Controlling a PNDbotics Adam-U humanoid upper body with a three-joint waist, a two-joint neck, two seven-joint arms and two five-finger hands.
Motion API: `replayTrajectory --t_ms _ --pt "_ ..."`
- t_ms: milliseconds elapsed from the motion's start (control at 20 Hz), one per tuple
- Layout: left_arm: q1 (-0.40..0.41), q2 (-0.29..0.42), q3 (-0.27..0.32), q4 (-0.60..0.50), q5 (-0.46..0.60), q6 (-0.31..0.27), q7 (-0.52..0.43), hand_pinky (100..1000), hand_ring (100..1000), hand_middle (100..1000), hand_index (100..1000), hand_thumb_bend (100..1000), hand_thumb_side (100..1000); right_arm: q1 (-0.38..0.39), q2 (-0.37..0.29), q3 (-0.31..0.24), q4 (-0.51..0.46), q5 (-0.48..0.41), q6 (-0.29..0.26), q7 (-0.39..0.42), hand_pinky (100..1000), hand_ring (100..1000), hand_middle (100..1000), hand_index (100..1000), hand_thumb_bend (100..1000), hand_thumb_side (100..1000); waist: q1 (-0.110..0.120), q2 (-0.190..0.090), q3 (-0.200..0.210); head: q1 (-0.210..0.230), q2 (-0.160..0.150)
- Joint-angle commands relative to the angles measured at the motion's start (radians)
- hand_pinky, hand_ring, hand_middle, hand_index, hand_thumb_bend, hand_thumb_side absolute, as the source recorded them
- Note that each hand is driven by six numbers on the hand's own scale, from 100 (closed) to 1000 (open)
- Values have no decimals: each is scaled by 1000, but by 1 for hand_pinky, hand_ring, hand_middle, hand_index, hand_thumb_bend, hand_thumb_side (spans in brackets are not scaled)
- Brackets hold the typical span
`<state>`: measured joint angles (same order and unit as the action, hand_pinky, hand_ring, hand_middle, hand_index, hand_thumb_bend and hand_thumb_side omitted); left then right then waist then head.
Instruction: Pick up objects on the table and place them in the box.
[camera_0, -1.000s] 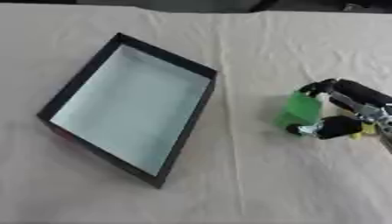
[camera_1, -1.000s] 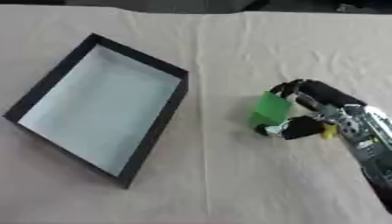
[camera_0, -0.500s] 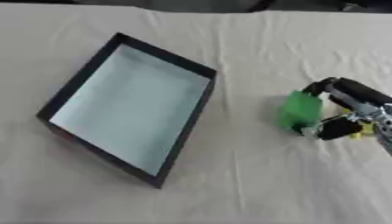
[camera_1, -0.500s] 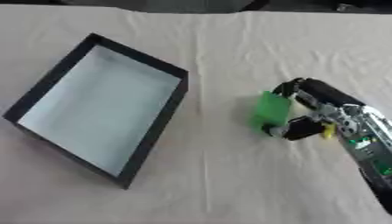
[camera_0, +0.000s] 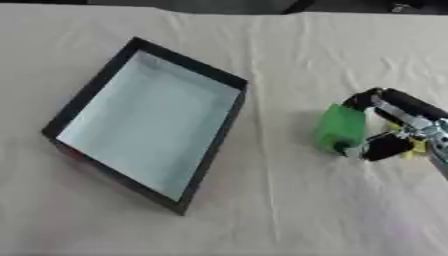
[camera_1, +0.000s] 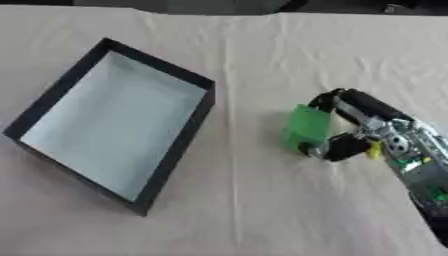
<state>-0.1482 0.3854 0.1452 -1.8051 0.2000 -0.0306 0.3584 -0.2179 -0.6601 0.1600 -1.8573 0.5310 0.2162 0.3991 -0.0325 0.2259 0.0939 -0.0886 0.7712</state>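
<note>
A green block-shaped object (camera_0: 339, 127) stands on the cloth to the right of the box. My right hand (camera_1: 360, 126) comes in from the right edge; its black fingers curl over the object's top and its thumb is at the lower side, but it is not shut on it. Something small and yellow (camera_0: 409, 148) shows beside the thumb. The black-walled box (camera_0: 147, 121) with a pale floor lies askew at the left and holds nothing. My left hand shows in neither view.
A cream tablecloth (camera_0: 280, 210) with soft creases covers the table. A dark strip runs along the far edge at the top. Bare cloth lies between the box and the green object.
The right hand is still open round the green object, and the object stands a little more upright. The box has not moved.
</note>
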Motion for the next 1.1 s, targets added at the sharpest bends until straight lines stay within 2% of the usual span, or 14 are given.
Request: replayTrajectory --t_ms 50,200,500,550,600,750,800,850,1100 --pt "-4 16 7 -14 2 -2 1 814 604 782 792 413 683 -24 -45 -22 -73 -42 15 -13 863 666 437 637 305 114 1 -18 -1 5 -1" --pt "-2 17 6 -13 2 -1 0 814 605 782 792 413 684 -50 -63 -32 -128 -95 30 -17 864 660 433 637 282 100 -2 -22 -2 8 -1" --pt "0 23 7 -13 1 -1 1 815 605 782 792 412 684 -172 -111 -41 -142 -244 11 -51 877 652 436 643 253 100 -7 -31 -4 12 -1" --pt "1 24 6 -12 1 -1 1 815 605 782 792 412 684 -201 -122 -38 -143 -269 6 -53 879 651 438 644 185 207 -8 -32 -4 12 -1" --pt "2 24 6 -12 1 -1 0 815 605 782 792 412 684 -225 -131 -36 -143 -291 3 -53 879 650 438 645 254 100 -9 -33 -4 13 -1" --pt "3 27 6 -12 0 -1 0 815 606 783 792 412 684 -314 -154 -22 -143 -360 -1 -43 879 647 439 646 249 100 -12 -38 -3 12 -1" --pt "4 28 6 -12 0 -1 0 815 606 783 792 412 685 -343 -160 -16 -143 -380 -1 -35 878 647 440 646 215 110 -13 -39 -2 11 -1" --pt "4 29 6 -12 0 -1 0 815 606 783 792 412 684 -376 -165 -10 -143 -399 1 -26 877 647 440 647 252 100 -14 -40 -2 10 -1" --pt "3 32 4 -13 0 -1 0 814 606 783 792 413 683 -535 -153 23 -143 -461 42 23 876 647 444 649 252 100 -19 -46 0 7 -1"
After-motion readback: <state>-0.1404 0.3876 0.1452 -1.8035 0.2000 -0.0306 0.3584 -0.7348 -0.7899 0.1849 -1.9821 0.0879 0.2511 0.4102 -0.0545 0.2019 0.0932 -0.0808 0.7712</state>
